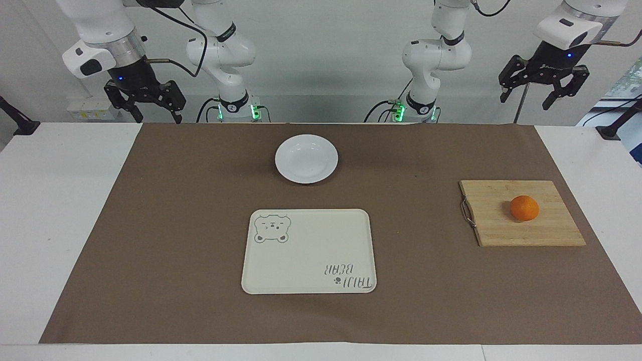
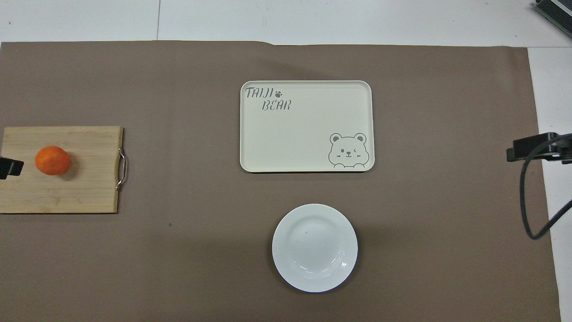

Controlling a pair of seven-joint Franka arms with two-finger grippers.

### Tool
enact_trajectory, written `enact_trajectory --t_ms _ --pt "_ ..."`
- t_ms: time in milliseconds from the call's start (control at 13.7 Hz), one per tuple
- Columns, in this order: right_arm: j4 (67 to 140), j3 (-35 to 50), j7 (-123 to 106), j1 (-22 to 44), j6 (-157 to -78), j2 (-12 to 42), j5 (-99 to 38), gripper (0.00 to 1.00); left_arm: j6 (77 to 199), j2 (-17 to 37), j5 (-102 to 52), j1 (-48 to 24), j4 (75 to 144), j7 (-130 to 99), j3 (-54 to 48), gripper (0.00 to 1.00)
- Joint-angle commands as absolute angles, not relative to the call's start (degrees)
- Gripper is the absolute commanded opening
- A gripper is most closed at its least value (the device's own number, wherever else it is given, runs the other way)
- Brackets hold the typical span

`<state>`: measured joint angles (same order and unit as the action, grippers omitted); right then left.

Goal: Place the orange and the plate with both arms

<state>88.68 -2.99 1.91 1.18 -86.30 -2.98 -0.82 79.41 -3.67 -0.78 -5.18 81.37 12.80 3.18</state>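
You see the small round bright-orange orange (image 1: pixel 524 207) lying on a pale wooden cutting board (image 1: pixel 546 230) at the left arm's end of the surface. The round glossy white plate (image 1: pixel 306 158) sits on the brown mat (image 1: pixel 150 225), nearer to the robots than the cream rectangular bear tray (image 1: pixel 301 260). The left hand (image 1: pixel 544 94) and the right hand (image 1: pixel 146 108) both wait raised, open wide and holding nothing.

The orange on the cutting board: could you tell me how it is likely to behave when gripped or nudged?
The orange looks round and smooth-skinned, so a nudge would probably send it rolling across the flat wooden cutting board, which shows no rim to stop it. Its curved skin may slip between narrow fingers unless gripped across its middle. It probably yields slightly under a firm squeeze.
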Motion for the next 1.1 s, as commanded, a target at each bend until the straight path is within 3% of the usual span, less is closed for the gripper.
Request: enact_trajectory --t_ms 0,1026 --pt "90.18 -2.81 0.97 0.53 -86.84 -4.13 -1.67 1.0 79.46 -4.57 -0.18 -4.48 82.0 12.04 2.55 1.0" --pt "90.18 -2.81 0.97 0.53 -86.84 -4.13 -1.67 1.0 78.66 -4.92 -0.09 -4.39 82.53 7.56 2.55 1.0"
